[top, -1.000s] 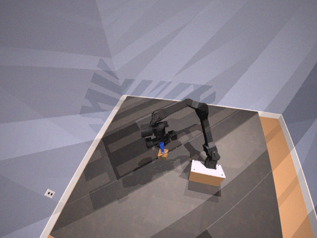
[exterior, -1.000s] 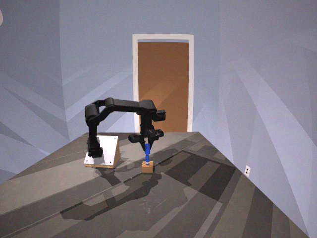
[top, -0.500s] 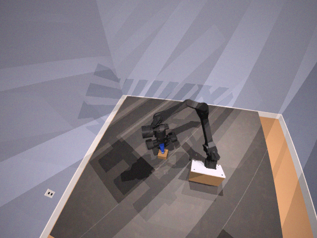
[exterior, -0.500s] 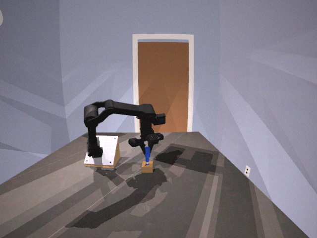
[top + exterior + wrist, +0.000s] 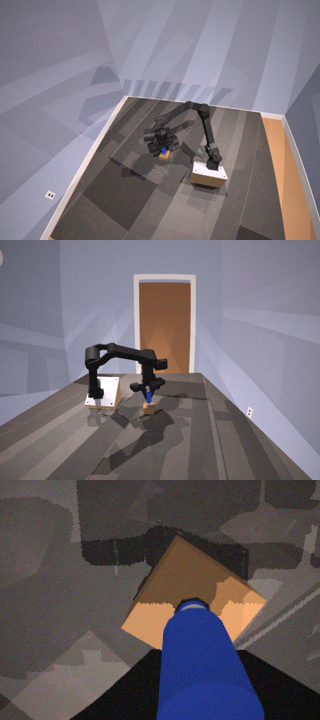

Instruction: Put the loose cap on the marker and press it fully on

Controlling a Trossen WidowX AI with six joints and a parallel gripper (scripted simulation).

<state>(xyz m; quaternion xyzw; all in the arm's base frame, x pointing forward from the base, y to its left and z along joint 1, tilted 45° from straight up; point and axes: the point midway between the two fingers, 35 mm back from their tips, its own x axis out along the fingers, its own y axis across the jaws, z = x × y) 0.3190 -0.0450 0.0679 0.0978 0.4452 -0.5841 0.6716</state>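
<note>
Now the gripper (image 5: 147,392) is clamped on the blue cap (image 5: 207,687), jaws partway apart w/ the cap btwn them. Cap fills lower centre of wrist view, its far end at the top face of the tan holder block (image 5: 194,590). Marker itself is hidden under the cap. In exterior view, cap stands upright on the block (image 5: 148,409), mid-frame on the table (image 5: 206,433).

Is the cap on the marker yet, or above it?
On it. The blue cap, held in the shut jaws, reaches the holder block, hiding the marker. Whether it has clicked fully home, cannot tell.
</note>
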